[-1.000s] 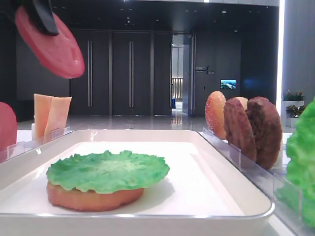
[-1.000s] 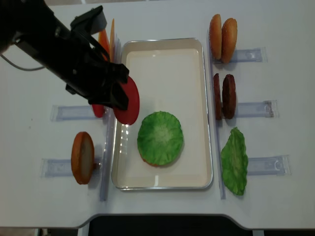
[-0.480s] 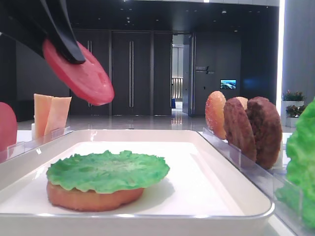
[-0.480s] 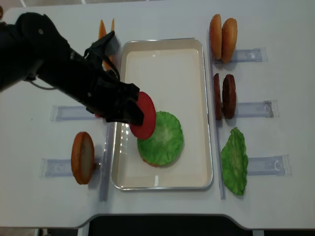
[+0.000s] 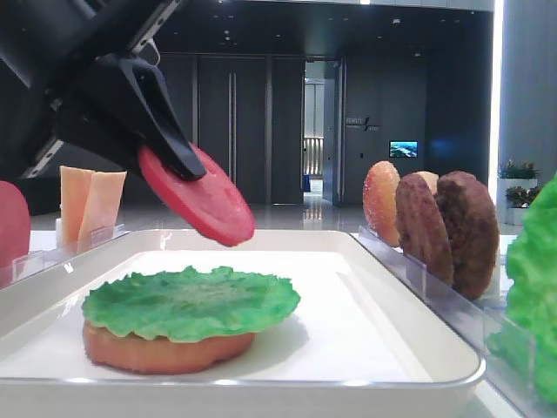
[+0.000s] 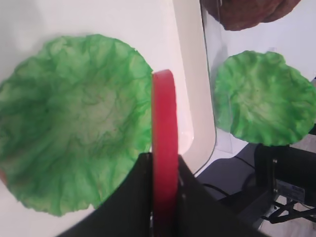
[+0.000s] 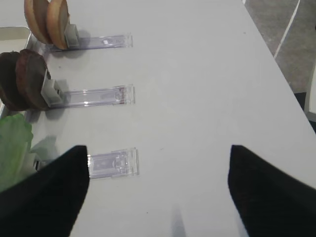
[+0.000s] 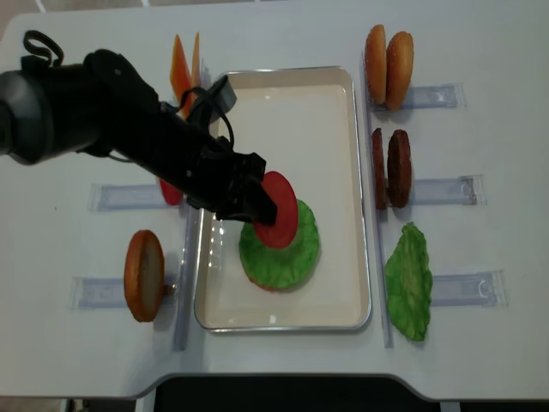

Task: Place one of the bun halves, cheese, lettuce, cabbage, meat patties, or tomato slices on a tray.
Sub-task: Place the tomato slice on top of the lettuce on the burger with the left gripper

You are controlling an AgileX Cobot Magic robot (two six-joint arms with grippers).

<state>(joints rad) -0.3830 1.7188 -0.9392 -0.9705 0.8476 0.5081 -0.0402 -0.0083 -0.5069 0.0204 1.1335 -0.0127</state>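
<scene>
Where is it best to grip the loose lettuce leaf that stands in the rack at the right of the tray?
The lettuce leaf stands on edge in its rack, thin and ruffled. A claw would likely do best coming from above, pinching the upper rim across its thin faces, since the rack holds the lower edge.

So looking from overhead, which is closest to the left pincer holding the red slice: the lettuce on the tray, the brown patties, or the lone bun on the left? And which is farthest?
Measured from the left pincer, gripping the tomato slice:
1. Lettuce on the tray: directly under the slice.
2. Lone bun half: left of the tray, towards the front edge.
3. Meat patties: right of the tray.
The last two are nearly level, so that order is uncertain.
</scene>
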